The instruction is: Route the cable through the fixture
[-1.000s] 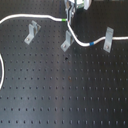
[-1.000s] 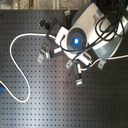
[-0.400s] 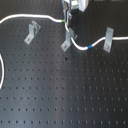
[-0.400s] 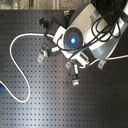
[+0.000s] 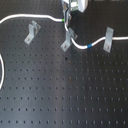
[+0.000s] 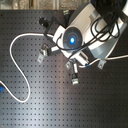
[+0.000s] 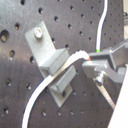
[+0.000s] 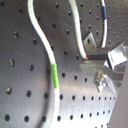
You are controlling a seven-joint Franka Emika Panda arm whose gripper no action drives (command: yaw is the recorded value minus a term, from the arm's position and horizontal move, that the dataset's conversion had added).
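- Black perforated counter fills both exterior views, three grey metal fixtures bolted on.
- My claw is pinched narrow on the cable, right by the middle fixture.
- Cable runs white from the first exterior view's left edge, past the left fixture, green band near my claw.
- Blue band sits between middle fixture and right fixture.

Black perforated board carries white cable and metal brackets.
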